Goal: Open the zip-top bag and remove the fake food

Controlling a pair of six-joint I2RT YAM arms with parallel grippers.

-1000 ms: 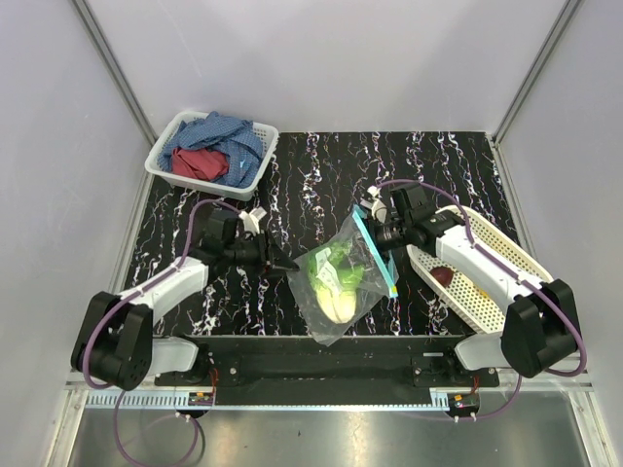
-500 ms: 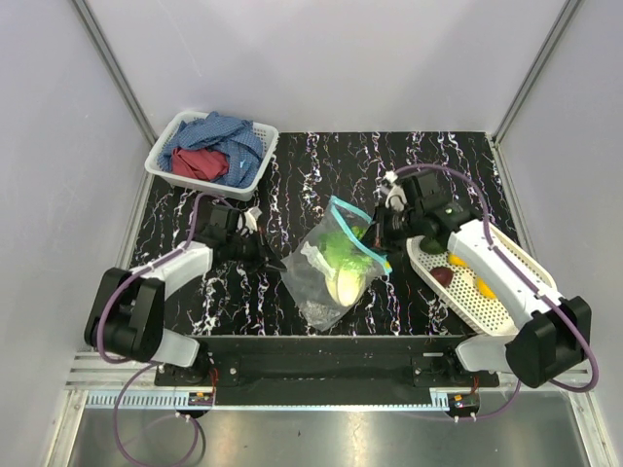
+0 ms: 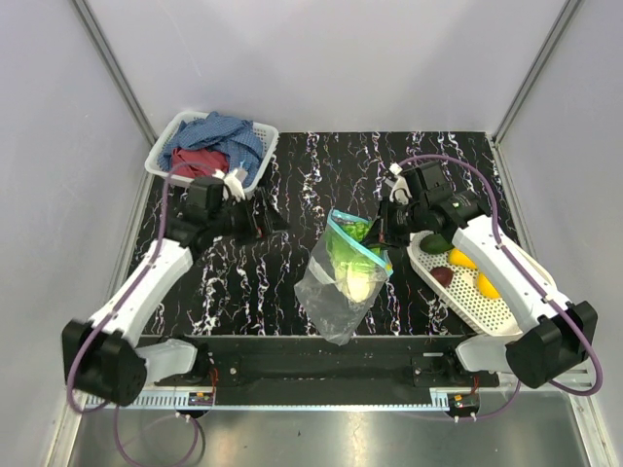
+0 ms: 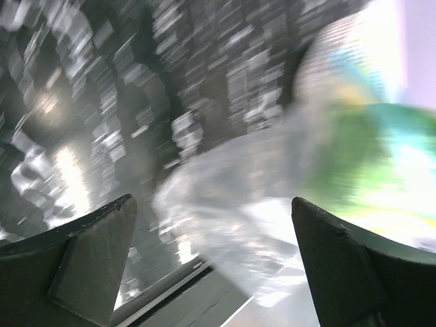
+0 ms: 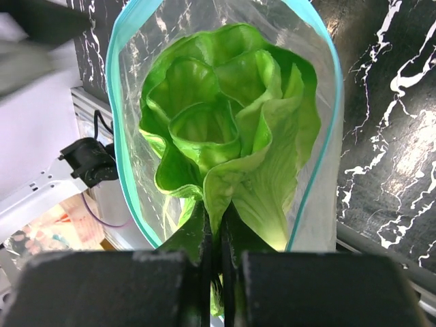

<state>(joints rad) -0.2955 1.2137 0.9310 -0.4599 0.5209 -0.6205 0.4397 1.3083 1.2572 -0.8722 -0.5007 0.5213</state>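
The clear crinkly zip-top bag with a teal-blue zip strip is in the middle of the black, white-veined tabletop. Its mouth is turned up and toward the right arm, and its bottom rests near the front edge. Inside it are a light-green leafy plastic lettuce and, lower down, a pale yellow piece.

The right tool is clenched at the rim of the bag's mouth, with no gap between its fingers. It grips the lettuce leaves inside the bag's mouth. The base of the lettuce leaves reaches down to the fingers. The left tool is released, with its fingers wide apart. It holds nothing and stays apart from the bag, to the bag's left.

The right wrist view looks straight into the open mouth, where the teal strip makes a loop around the lettuce; the top view also shows this. The left wrist view is blurred and gives the bag as a pale shape between the two fingers, along with the green lettuce and the veined tabletop.

Only the top view shows the white perforated oval basket at the right, which carries two yellow lemons, a dark purple-red piece and a dark green rounded piece. At the far left is a white rectangular basket with blue and red cloths.
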